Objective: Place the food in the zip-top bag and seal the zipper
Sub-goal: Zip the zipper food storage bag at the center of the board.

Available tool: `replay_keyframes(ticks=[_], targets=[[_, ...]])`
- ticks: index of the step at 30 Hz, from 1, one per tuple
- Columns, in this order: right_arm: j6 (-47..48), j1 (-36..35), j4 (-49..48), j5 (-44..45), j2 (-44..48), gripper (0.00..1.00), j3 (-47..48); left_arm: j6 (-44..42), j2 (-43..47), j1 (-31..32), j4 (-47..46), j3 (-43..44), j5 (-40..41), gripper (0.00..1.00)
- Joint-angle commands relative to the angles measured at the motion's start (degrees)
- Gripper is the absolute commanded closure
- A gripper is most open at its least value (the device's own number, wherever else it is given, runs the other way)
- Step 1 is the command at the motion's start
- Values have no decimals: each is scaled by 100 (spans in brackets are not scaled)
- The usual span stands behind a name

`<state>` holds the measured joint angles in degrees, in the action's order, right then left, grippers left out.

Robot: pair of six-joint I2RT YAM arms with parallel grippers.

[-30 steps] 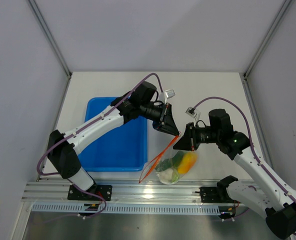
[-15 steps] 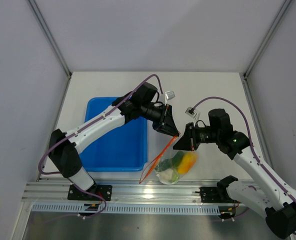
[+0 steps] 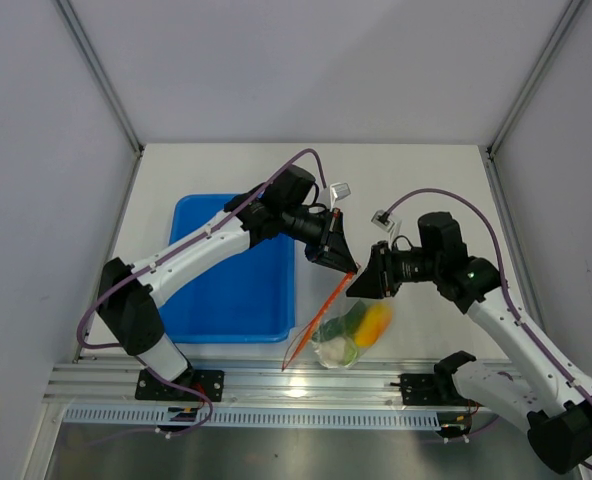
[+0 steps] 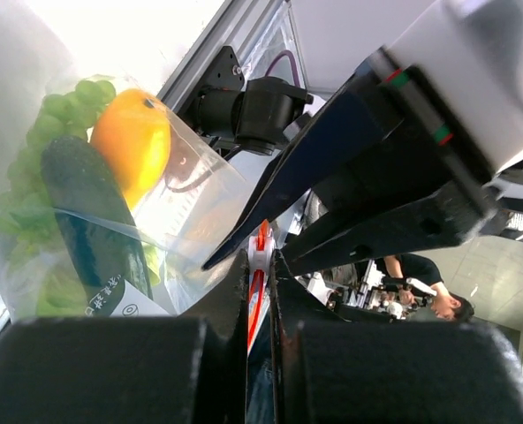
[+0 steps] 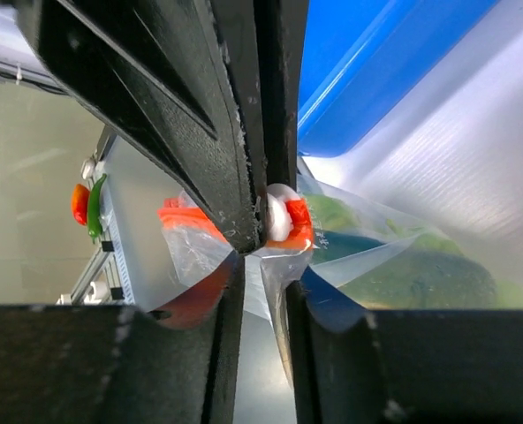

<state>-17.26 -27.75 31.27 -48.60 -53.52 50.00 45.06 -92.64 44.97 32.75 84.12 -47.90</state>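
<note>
With the food (image 3: 364, 325) inside the zip-top bag (image 3: 336, 352), only sealing seems left: the left pincer (image 3: 351, 266) pinches the zipper (image 3: 317, 318) at its 1 o'clock end, and the right pincer (image 3: 360, 288) is opening there.

The zip-top bag (image 3: 348, 340) is clear, its zipper (image 3: 321, 308) orange-red with a white slider (image 5: 277, 219). Inside show an orange-yellow fruit (image 4: 131, 141), a light green grape bunch (image 4: 54, 110), a dark green cucumber (image 4: 85, 212) with a white, black-printed label (image 4: 111, 296), and a white-and-pale-green cabbage (image 3: 333, 351). The tray (image 3: 226, 290) is plain blue. The arms (image 3: 191, 255) are white and black, their cables (image 3: 301, 155) purple.
</note>
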Motion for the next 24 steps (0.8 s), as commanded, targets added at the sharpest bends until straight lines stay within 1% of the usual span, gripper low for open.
replay_keyframes(ticks=[1,3,5,7,13,15,18,21,22,24], targets=[[354,303,213,-325,-62,71,423,-225,97,29,-23,228,-9,100],[346,445,161,-597,-62,69,441,-287,132,21,-32,219,-26,99],[223,542,-94,-1017,-80,66,406,-374,202,21,-32,228,-44,99],[91,577,-304,-1230,-132,62,379,-419,255,29,-102,184,-88,100],[-154,569,-726,-1889,-229,62,336,-445,440,21,-418,-9,-281,99],[-173,534,-771,-1925,-247,64,300,-436,466,21,-480,-27,-308,99],[-225,516,-841,-1934,-229,71,221,-428,493,21,-550,-18,-360,99],[-322,534,-964,-1864,-194,81,168,-366,510,21,-673,-114,-457,99],[-383,560,-1008,-1803,-194,90,159,-340,536,29,-709,-167,-457,99],[-410,577,-1009,-1645,-203,100,168,-331,563,29,-770,-211,-483,99]])
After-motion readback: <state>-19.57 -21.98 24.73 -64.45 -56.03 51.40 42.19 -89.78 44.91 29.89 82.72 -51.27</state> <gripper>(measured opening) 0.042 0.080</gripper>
